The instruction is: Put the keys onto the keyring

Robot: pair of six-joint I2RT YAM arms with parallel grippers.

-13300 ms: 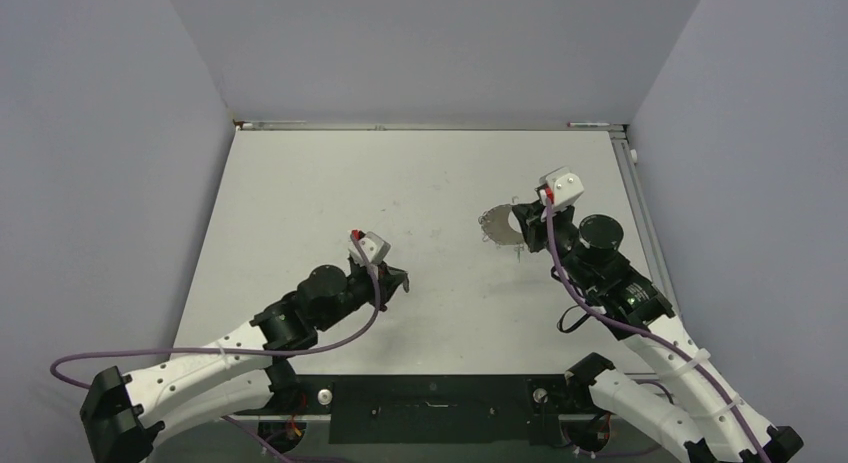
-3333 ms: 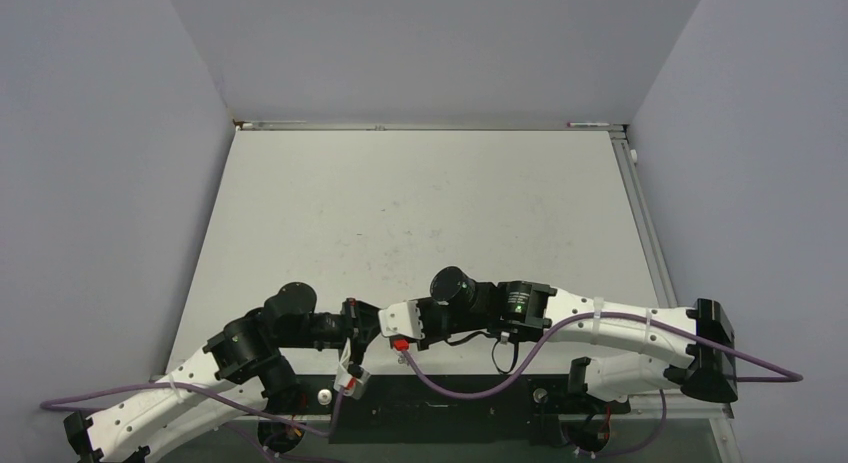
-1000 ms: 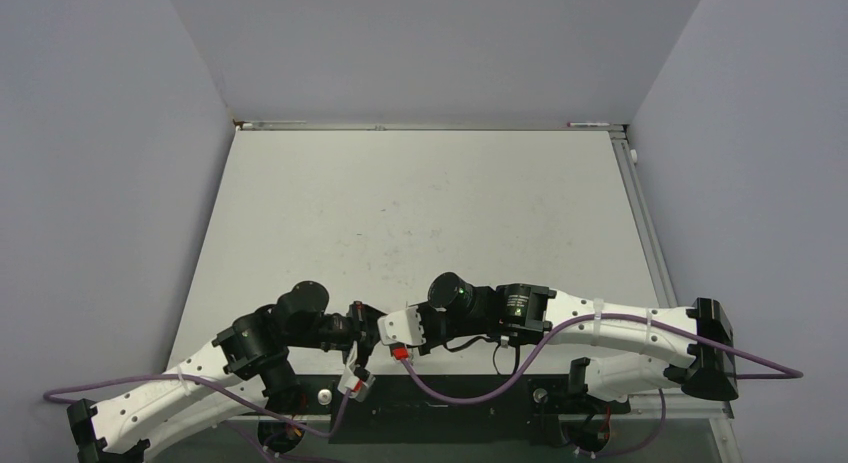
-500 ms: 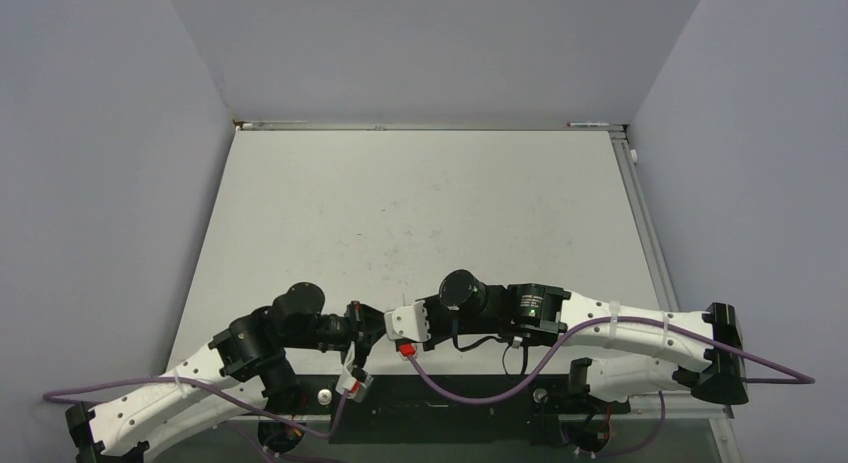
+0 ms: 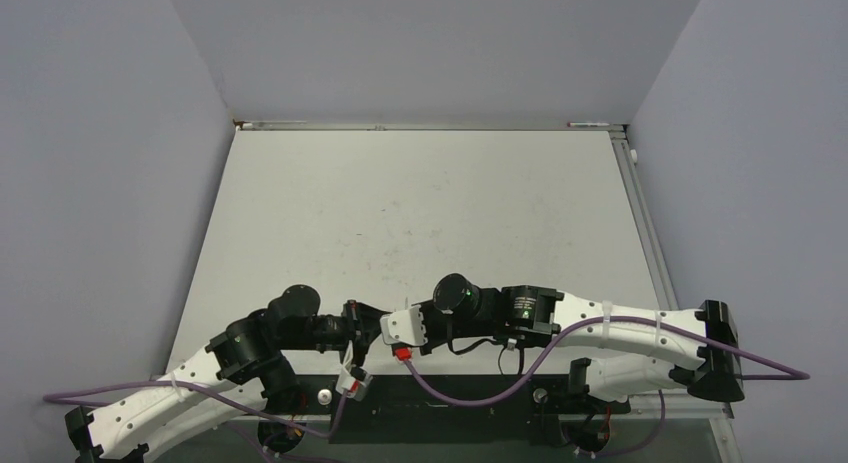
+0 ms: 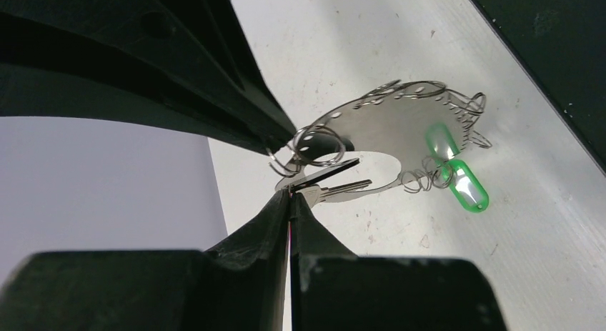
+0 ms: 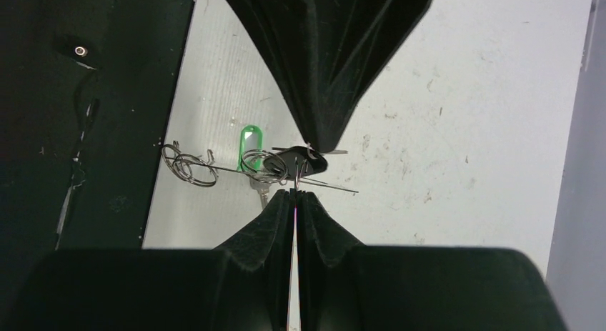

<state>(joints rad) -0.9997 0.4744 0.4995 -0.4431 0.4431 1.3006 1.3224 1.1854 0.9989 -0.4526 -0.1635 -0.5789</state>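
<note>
Pinching key (image 6: 340,188) beside keyring (image 6: 393,124); left gripper (image 6: 289,199)

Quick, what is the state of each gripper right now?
Left gripper: closed, pinching a key.
Right gripper: closed, gripping the keyring at its edge.

Even diffuse light; soft shadows; wrist-view foreground dark, blurred.

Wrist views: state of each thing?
key: pinched in left tool, blade at keyring; threaded or not, cannot tell
keyring: gripped at its edge by right tool
left tool: shut
right tool: shut
green tag: attached to keyring
</note>
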